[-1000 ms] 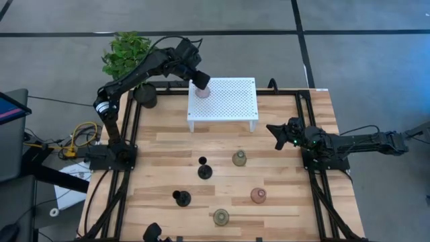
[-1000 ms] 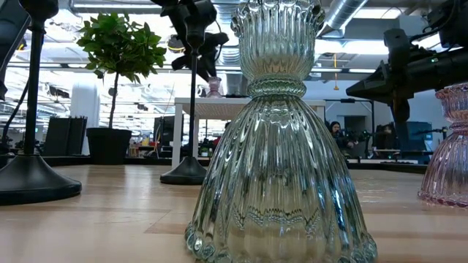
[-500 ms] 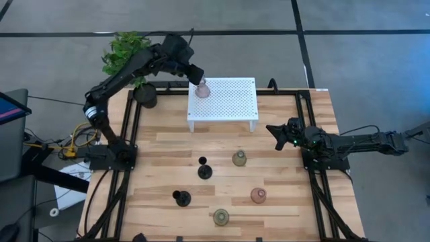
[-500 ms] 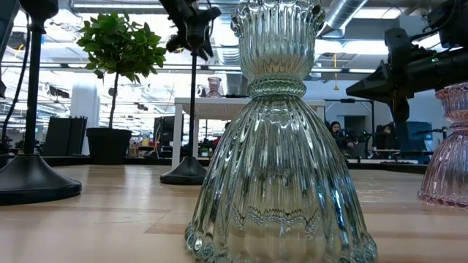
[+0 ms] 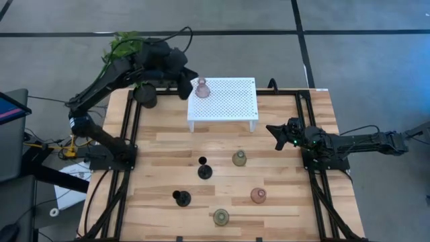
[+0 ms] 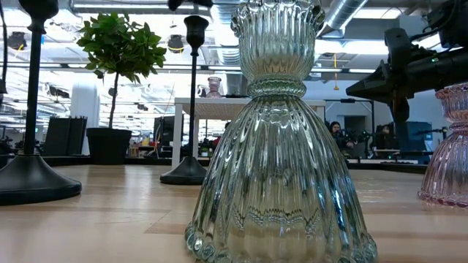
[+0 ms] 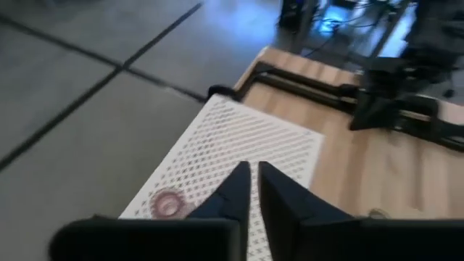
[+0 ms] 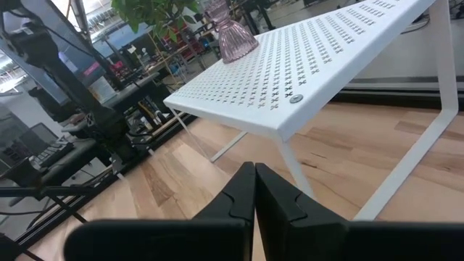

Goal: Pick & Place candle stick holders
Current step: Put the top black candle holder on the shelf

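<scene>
A pink glass holder (image 5: pixel 201 88) stands upright on its base on the far left corner of the white perforated shelf (image 5: pixel 232 101); it also shows in the left wrist view (image 7: pixel 168 204) and the right wrist view (image 8: pixel 234 32). My left gripper (image 5: pixel 189 89) hovers just left of it, shut and empty, touching nothing. On the table stand two black stemmed holders (image 5: pixel 204 170) (image 5: pixel 181 197), two olive glass ones (image 5: pixel 239 158) (image 5: pixel 220 217) and a second pink one (image 5: pixel 258 195). My right gripper (image 5: pixel 275 132) waits shut and empty at the table's right.
A black plant pot (image 5: pixel 144 95) with a green plant stands at the far left, close under my left arm. The shelf stands on thin white legs (image 8: pixel 442 123) at the far middle. Bare wood (image 5: pixel 168 144) lies between the shelf and the holders.
My left gripper has drawn away from the pink holder on the shelf, going up and toward the table's left edge. The holder stays upright on the shelf's far left corner.
</scene>
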Available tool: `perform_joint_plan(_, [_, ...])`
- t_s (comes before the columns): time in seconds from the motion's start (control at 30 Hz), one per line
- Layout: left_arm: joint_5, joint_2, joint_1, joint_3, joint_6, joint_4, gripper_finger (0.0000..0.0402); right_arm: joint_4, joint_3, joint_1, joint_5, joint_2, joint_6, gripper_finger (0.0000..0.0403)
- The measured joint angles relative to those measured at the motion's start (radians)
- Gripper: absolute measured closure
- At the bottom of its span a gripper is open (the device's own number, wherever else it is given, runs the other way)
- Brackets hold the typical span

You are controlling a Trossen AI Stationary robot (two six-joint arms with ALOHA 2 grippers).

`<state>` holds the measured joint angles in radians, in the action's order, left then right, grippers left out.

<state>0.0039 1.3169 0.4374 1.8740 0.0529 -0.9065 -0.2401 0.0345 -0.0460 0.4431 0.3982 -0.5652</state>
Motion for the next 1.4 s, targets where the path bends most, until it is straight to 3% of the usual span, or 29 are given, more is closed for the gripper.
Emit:
perform_joint_plan(0.57, [-0.011, -0.153, -0.138, -0.020, 0.093, -0.064, 0.0398, -0.001, 0.000, 0.000, 0.001, 0.000, 0.045, 0.0403])
perform_joint_plan(0.87, [-0.011, -0.339, -0.233, -0.249, 0.117, -0.047, 0.0399, -0.001, 0.000, 0.000, 0.002, 0.000, 0.044, 0.0403])
perform_joint_plan(1.1, [-0.011, -0.472, -0.335, -0.459, 0.116, 0.077, 0.0399, -0.001, 0.000, 0.000, 0.002, 0.000, 0.043, 0.0403])
perform_joint_plan(1.4, [-0.011, -0.588, -0.431, -0.633, 0.100, 0.149, 0.0399, -0.003, 0.000, 0.000, 0.002, 0.000, 0.041, 0.0403])
